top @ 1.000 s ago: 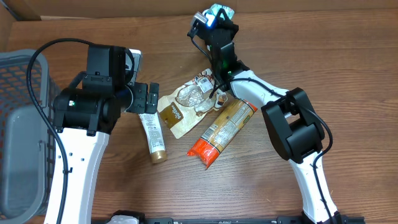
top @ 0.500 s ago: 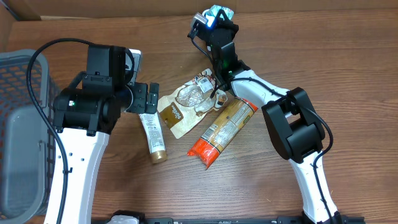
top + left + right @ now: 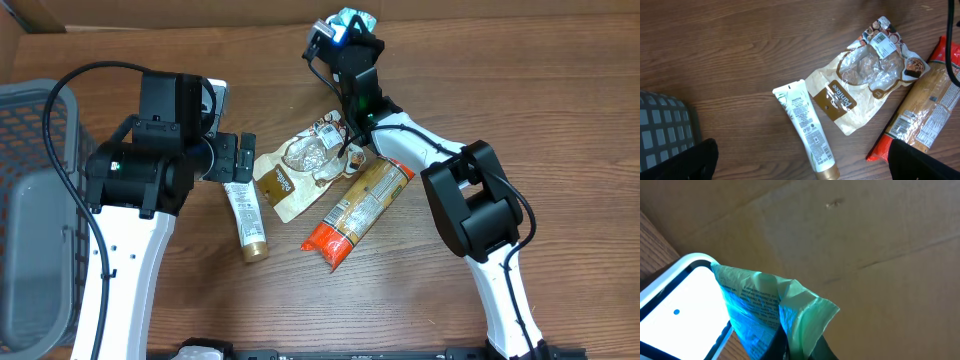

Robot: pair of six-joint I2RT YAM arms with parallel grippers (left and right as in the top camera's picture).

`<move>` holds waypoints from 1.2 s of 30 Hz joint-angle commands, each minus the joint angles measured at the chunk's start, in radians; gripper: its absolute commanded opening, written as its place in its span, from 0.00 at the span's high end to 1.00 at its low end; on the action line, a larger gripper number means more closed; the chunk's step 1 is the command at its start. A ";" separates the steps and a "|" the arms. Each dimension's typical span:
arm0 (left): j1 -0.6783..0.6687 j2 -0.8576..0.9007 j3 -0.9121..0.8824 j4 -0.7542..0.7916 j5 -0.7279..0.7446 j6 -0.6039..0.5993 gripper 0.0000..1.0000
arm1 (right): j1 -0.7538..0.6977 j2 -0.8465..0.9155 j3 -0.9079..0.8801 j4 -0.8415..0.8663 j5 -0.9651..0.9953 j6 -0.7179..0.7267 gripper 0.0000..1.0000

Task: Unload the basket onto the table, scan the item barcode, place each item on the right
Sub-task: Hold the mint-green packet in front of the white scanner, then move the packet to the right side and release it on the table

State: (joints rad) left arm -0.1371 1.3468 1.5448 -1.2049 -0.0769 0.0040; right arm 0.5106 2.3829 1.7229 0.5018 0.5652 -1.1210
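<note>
My right gripper (image 3: 347,28) is raised at the table's far edge, shut on a crumpled green and blue packet (image 3: 353,17). In the right wrist view the packet (image 3: 765,307) stands up from the right gripper (image 3: 799,349) at the bottom edge, with its printed blue side next to a white scanner (image 3: 677,307). From overhead the scanner (image 3: 321,31) shows as a small white device glowing blue, just left of the packet. My left gripper (image 3: 238,158) hangs open above a white tube (image 3: 246,214). Nothing is between the left gripper's (image 3: 802,162) fingers.
A brown snack pouch (image 3: 298,168) and an orange-red packet (image 3: 357,210) lie mid-table beside the tube (image 3: 805,125). A grey mesh basket (image 3: 25,200) stands at the left edge. A cardboard wall backs the table.
</note>
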 commanded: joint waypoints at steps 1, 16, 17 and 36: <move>0.001 0.007 0.008 0.001 -0.008 0.019 0.01 | 0.001 -0.154 0.015 -0.011 0.073 0.087 0.96; 0.001 0.007 0.008 0.001 -0.008 0.019 0.00 | -0.092 -0.768 0.016 -1.161 -0.359 1.153 0.96; 0.001 0.007 0.008 0.001 -0.008 0.019 0.00 | -0.122 -0.796 0.016 -1.228 -0.435 1.204 0.96; 0.001 0.007 0.008 0.001 -0.008 0.019 0.00 | -0.811 -0.858 -0.440 -1.366 -0.900 1.545 0.96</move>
State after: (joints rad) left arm -0.1371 1.3487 1.5448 -1.2049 -0.0799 0.0040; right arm -0.2306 1.5162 1.4044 -0.9382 -0.2790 0.3614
